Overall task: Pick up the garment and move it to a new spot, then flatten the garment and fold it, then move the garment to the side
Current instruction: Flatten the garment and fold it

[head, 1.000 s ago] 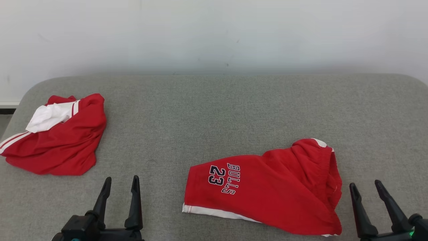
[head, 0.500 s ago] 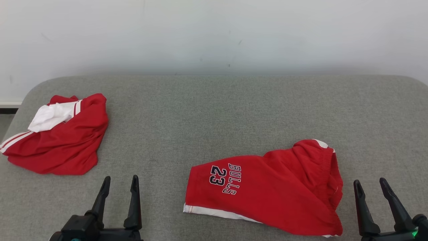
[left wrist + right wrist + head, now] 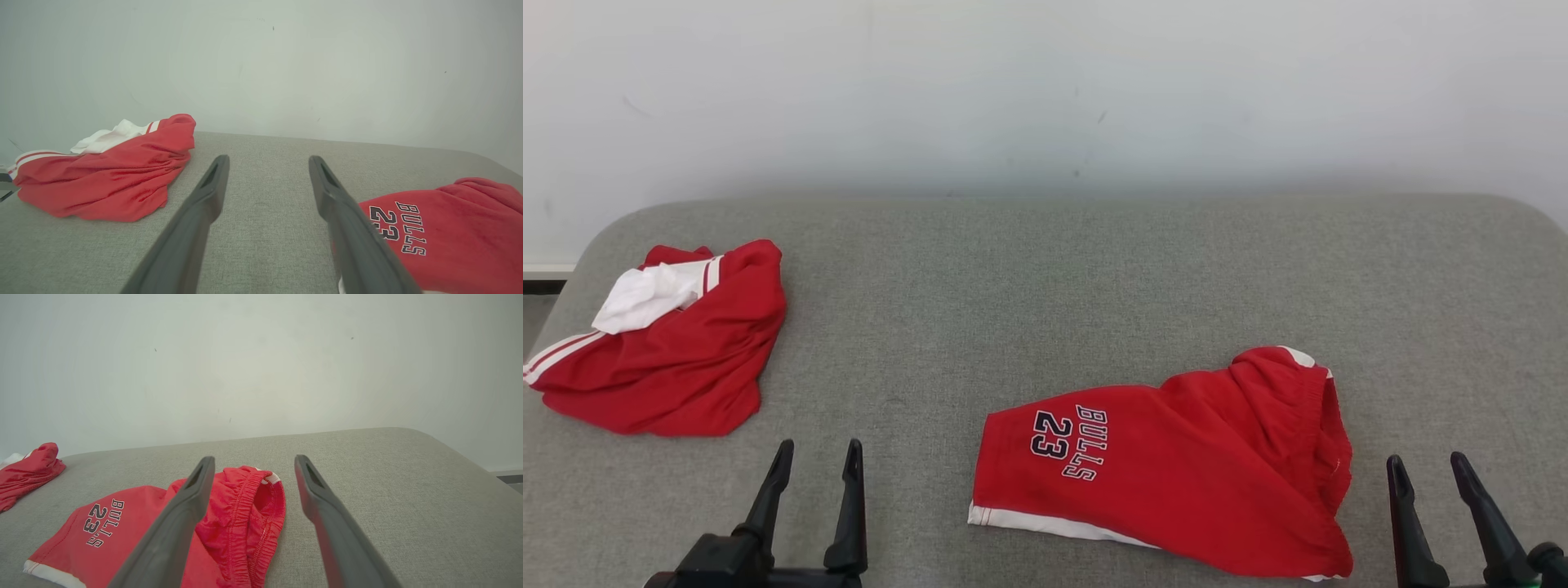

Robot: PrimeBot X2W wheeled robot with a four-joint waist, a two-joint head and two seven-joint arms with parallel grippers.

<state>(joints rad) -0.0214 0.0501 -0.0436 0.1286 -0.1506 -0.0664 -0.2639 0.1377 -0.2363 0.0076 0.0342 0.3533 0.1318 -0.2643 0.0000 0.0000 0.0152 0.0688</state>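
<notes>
Red shorts (image 3: 1176, 474) printed "BULLS 23", with a white hem, lie crumpled on the grey cushion at the lower right of centre; their elastic waistband (image 3: 253, 506) is bunched on the right. The same shorts (image 3: 441, 237) show at the right of the left wrist view. My left gripper (image 3: 818, 449) is open at the lower left, apart from the shorts, with nothing between its fingers. My right gripper (image 3: 1427, 465) is open at the lower right, just right of the waistband, empty too.
A second red garment with white trim (image 3: 666, 343) lies bunched at the cushion's left edge, also seen as the red-and-white heap (image 3: 110, 167). The grey cushion (image 3: 1054, 286) ends at a white wall behind, and its rounded right edge (image 3: 470, 457) drops off.
The whole head view has shifted slightly down, so the camera has moved. Both grippers stay open and sit a little lower in view; the garments lie as before.
</notes>
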